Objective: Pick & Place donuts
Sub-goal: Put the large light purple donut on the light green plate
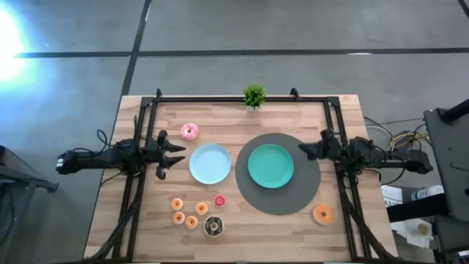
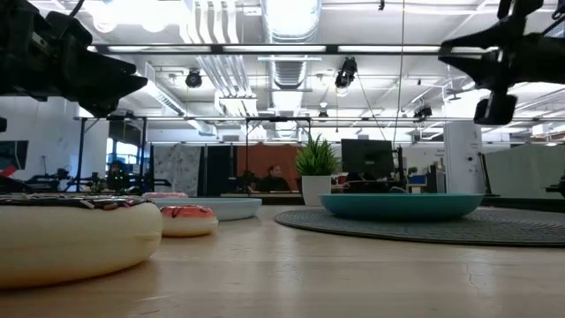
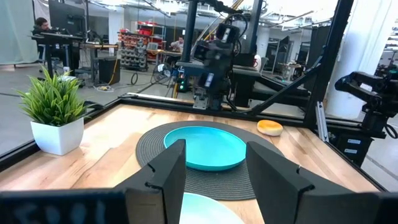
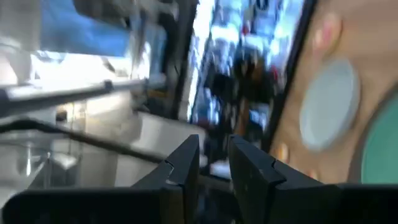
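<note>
Left hand beside light-blue plate

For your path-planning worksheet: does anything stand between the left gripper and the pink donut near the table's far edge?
Nothing visible does. In the high view the left gripper, fingers open, hangs beside the light-blue plate; the pink donut lies just beyond it on bare wood.

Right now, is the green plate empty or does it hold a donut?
Empty. From above, the green plate on the round grey mat shows only bare surface; the nearest donut lies on the table beside the mat.
</note>
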`<state>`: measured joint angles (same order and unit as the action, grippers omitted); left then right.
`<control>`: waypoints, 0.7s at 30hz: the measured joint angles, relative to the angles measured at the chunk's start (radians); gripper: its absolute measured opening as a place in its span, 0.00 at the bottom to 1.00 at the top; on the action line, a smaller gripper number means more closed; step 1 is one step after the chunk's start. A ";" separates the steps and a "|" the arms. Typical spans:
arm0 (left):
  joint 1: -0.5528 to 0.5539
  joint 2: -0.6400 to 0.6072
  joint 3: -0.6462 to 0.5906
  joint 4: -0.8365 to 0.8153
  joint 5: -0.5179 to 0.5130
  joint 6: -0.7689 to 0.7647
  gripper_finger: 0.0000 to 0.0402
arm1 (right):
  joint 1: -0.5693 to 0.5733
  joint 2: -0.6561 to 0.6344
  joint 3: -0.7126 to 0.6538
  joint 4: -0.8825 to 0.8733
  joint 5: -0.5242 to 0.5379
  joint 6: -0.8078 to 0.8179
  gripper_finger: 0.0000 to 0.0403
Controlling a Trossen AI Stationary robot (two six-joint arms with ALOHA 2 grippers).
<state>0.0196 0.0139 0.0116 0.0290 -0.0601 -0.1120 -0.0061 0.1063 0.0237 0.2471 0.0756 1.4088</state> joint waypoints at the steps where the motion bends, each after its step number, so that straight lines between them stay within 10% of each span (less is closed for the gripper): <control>1: 0.000 0.000 0.000 0.000 0.000 0.000 0.35 | 0.023 0.039 0.025 -0.025 0.001 -0.001 0.20; 10: 0.000 0.000 0.000 -0.002 0.000 0.000 0.35 | 0.251 0.516 0.472 -0.999 0.030 -0.072 0.24; 21: 0.000 0.002 0.000 -0.002 0.000 0.000 0.35 | 0.582 1.074 0.779 -1.133 -0.028 0.015 0.34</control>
<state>0.0200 0.0158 0.0116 0.0269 -0.0599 -0.1120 0.5755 1.1799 0.8023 -0.8862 0.0477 1.4241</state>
